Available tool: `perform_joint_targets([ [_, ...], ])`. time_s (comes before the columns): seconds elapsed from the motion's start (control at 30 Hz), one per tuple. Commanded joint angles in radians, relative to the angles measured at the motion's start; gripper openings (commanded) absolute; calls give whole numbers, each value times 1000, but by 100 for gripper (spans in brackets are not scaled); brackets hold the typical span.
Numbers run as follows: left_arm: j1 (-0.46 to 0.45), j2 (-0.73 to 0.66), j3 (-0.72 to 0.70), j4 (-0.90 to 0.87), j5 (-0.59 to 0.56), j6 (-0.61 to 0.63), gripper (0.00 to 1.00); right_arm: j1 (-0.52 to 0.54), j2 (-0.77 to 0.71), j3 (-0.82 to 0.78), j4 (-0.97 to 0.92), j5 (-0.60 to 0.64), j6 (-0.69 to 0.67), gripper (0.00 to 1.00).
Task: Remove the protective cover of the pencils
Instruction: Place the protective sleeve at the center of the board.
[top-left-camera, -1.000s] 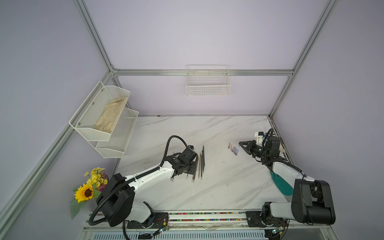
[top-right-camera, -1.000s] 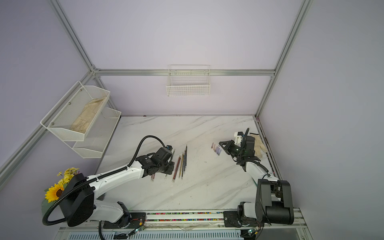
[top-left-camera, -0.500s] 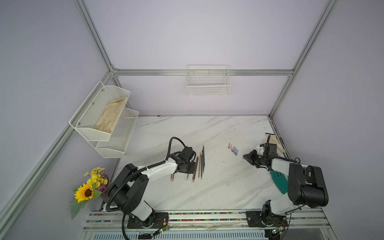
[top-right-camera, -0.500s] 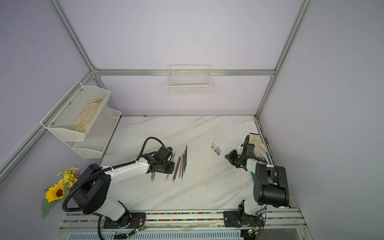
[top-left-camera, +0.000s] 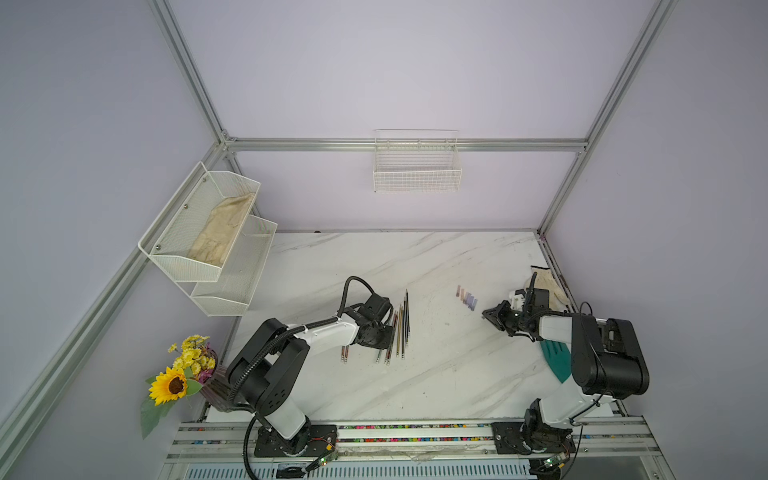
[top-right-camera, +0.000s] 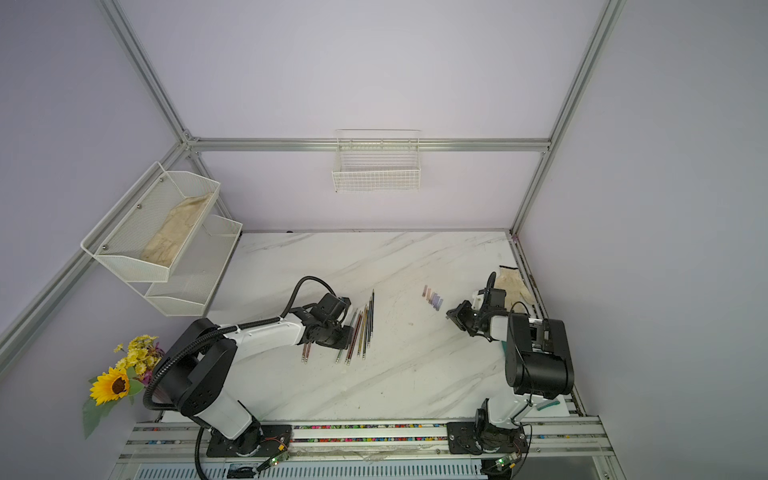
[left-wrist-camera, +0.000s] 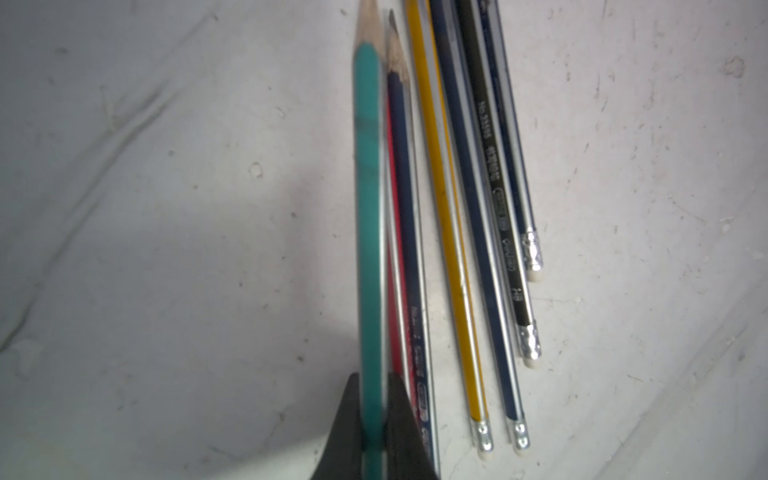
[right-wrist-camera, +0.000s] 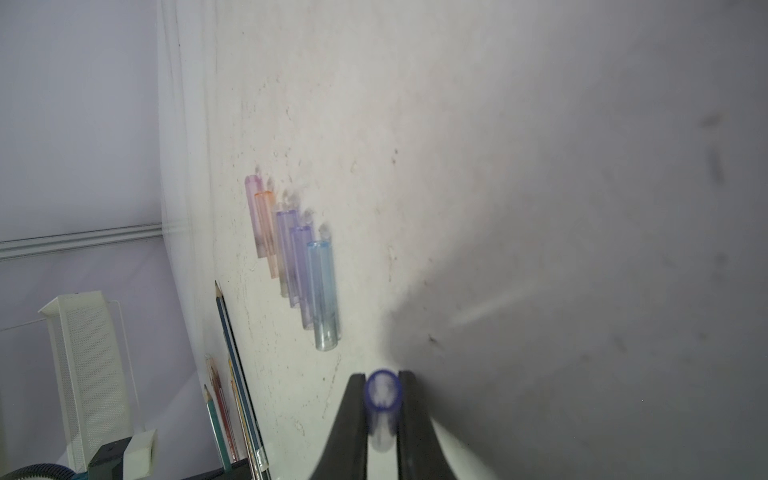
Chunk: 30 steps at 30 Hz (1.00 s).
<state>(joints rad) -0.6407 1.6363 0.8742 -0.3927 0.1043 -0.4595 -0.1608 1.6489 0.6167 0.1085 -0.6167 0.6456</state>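
Between my left gripper's (left-wrist-camera: 373, 382) closed jaws sits a teal pencil (left-wrist-camera: 369, 208), blurred, back end cut off. The other pencils (left-wrist-camera: 457, 249) lie just beside it, slim, glossy, with silver ferrules. My right gripper (right-wrist-camera: 382, 376) is clamped on a blurry violet-blue translucent tube cap (right-wrist-camera: 382, 401). Six loose caps (right-wrist-camera: 291, 249) of clear tinted plastic lie ahead on the scuffed marble table (right-wrist-camera: 457, 166).

Bare marble table (top-left-camera: 436, 345) lies open between the row of pencils (top-left-camera: 402, 328) and the line of clear caps (top-left-camera: 467, 298), leaving room to pass. A pale glove (top-left-camera: 549, 284) and what seems a teal glove (top-left-camera: 555, 361) crowd the table's right edge
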Motion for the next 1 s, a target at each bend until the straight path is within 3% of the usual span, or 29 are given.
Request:
perform_joint_targets([
  [0.0, 4, 2, -19, 18, 30, 19, 2, 18, 17, -7, 3, 7, -1, 14],
  [0.23, 4, -10, -24, 18, 26, 16, 12, 25, 13, -2, 2, 5, 0, 22],
  [0.97, 4, -26, -15, 1, 29, 15, 16, 24, -9, -3, 0, -8, -3, 26],
])
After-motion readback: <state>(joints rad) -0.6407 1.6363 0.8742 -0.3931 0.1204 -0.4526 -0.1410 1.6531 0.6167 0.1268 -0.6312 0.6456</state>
